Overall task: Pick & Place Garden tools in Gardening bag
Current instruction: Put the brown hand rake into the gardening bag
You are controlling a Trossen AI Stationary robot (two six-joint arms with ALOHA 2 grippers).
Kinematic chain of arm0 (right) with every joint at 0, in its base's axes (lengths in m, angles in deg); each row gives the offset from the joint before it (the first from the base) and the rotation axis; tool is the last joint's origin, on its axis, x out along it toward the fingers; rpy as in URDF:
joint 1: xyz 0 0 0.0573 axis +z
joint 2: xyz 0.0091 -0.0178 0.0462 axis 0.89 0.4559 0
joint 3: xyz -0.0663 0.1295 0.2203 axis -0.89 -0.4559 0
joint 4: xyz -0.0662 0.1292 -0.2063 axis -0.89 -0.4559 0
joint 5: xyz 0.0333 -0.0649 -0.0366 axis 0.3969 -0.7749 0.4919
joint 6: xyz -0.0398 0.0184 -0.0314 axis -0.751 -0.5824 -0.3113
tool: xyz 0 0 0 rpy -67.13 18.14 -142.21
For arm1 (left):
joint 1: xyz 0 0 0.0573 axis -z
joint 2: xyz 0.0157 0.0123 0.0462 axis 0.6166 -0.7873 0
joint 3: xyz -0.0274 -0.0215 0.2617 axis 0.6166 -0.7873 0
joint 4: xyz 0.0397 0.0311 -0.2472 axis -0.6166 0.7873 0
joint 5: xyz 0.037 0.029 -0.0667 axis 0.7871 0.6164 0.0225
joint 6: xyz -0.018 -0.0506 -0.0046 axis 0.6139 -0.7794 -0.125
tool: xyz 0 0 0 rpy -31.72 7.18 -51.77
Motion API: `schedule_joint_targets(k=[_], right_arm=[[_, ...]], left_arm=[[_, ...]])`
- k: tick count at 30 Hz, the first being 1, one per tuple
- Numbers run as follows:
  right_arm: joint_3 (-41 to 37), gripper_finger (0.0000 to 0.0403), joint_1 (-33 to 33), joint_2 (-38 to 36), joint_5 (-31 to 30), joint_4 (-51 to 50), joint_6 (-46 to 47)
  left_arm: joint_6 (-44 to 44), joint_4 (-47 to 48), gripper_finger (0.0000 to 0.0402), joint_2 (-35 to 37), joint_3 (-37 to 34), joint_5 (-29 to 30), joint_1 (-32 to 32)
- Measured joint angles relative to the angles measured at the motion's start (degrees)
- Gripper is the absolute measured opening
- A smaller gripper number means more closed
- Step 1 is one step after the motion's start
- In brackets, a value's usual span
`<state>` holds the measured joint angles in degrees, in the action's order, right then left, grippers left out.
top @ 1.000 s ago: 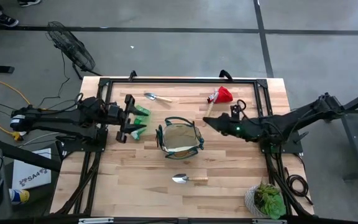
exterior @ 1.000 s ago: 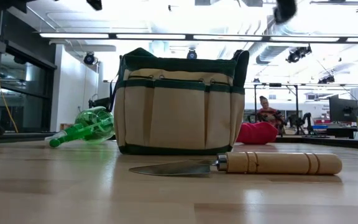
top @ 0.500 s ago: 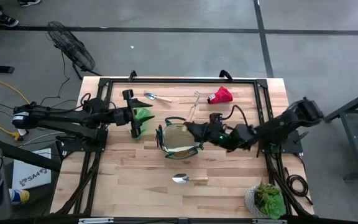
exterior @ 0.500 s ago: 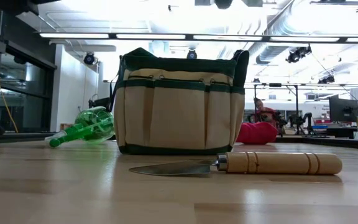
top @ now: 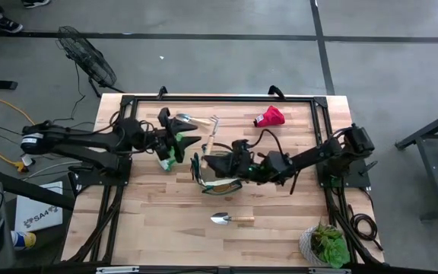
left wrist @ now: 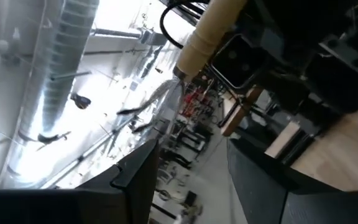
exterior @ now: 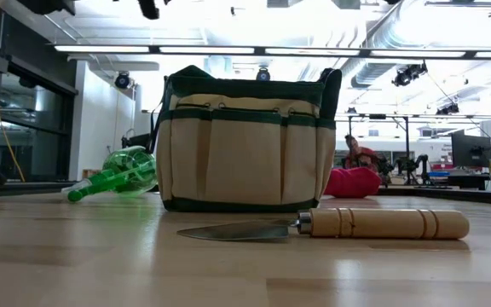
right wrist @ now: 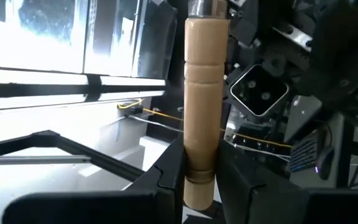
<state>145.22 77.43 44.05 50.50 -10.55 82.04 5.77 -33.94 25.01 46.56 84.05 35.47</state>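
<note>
Now right claw (top: 213, 161) over gardening bag (top: 220, 183)

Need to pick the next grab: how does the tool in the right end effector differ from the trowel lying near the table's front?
The held tool is up in the air over the gardening bag, clamped by its handle in the right end effector; the trowel lies flat on the table, untouched. The held tool ends in thin prongs; the trowel has a pointed silver blade. Both have pale wooden handles.
</note>
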Motion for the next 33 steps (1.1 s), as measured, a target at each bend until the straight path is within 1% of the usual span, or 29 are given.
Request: schedule_joint_targets(k=[5,9,12,15,17,22,27,29,31,33], right_arm=[[0.4,0.0055,-0.1,0.0,0.6,-0.1,0.2],[0.4,0.0055,-0.2,0.0,0.5,-0.7,1.7],[0.4,0.0055,-0.7,0.0,0.7,-1.4,3.1],[0.4,0.0055,-1.2,0.0,0.9,-1.1,3.9],[0.4,0.0055,-1.4,0.0,1.5,-1.3,4.3],[0.4,0.0055,-1.6,0.0,2.3,-2.4,5.0],[0.4,0.0055,-1.6,0.0,2.4,-3.9,5.8],[0.4,0.0056,-1.6,0.0,2.5,-3.9,5.5],[0.4,0.0057,-1.6,0.0,2.3,-3.3,4.8],[0.4,0.0056,-1.7,0.0,2.2,-3.1,4.3]], left_arm=[[4.5,-0.1,0.0186,-1.1,2.8,-0.1,0.1],[9.2,0.3,0.0186,-1.1,4.4,-1.6,0.1],[12.3,2.3,0.0186,-2.0,6.2,-3.4,0.1],[14.1,4.9,0.0186,-3.5,7.8,-3.4,0.1],[15.2,5.0,0.0186,-4.7,8.7,-3.4,0.1],[15.5,4.7,0.0186,-7.1,10.2,-3.7,0.1],[17.0,4.7,0.0186,-8.3,11.7,-3.6,1.7],[17.0,4.7,0.0184,-8.2,11.7,-2.7,2.4],[16.6,5.0,0.0174,-8.2,11.7,-1.0,2.8],[16.5,5.1,0.0155,-8.2,11.7,0.9,3.4]])
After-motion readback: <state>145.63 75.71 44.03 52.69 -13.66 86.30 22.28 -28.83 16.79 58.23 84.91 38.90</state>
